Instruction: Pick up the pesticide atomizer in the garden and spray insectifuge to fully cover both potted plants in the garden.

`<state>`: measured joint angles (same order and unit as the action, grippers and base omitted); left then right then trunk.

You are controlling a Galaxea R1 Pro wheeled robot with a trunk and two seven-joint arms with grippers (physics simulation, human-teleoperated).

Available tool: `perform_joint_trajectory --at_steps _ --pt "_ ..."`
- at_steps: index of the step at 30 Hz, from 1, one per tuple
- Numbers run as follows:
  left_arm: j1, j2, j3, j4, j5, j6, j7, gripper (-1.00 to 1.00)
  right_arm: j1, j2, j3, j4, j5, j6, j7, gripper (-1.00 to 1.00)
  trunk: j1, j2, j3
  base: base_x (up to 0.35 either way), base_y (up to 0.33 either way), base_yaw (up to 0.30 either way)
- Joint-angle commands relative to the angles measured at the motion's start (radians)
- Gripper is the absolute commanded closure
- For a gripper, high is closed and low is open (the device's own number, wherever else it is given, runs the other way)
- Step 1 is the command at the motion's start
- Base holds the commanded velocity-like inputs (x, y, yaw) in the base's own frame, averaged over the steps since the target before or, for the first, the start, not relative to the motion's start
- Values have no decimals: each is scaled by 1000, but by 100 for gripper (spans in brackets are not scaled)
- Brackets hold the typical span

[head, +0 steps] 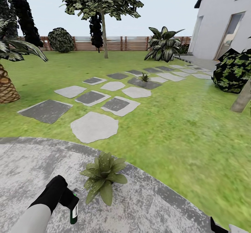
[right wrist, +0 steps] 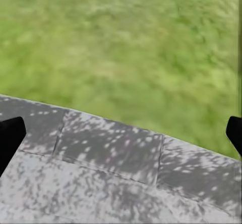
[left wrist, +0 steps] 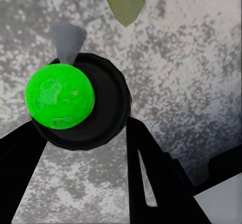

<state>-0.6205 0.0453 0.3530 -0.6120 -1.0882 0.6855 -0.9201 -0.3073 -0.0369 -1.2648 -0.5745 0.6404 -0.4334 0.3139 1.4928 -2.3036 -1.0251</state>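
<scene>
My left gripper is shut on the pesticide atomizer, a dark bottle with a green mark and a pale spray head that points toward the near potted plant on the round patio. In the left wrist view the atomizer shows as a dark disc with a bright green spot between my black fingers, and a leaf tip lies just beyond it. The second potted plant stands far off on a dark stepping slab. My right gripper is open over the patio edge, holding nothing.
Grey stepping slabs run across the lawn toward a white house. A palm trunk stands at the left, a dark bush and a tree trunk at the right, and a brown fence at the back.
</scene>
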Motion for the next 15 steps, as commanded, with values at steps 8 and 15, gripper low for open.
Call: perform_joint_trajectory --at_steps 8,15 --pt "-1 -1 4 -1 -7 5 -6 100 -2 0 -8 1 5 -5 8 -100 0 0 -1 2 -314 1" --pt "-1 0 4 -2 -7 5 -6 100 -2 0 -8 1 5 -5 8 -100 0 0 -1 0 -314 81"
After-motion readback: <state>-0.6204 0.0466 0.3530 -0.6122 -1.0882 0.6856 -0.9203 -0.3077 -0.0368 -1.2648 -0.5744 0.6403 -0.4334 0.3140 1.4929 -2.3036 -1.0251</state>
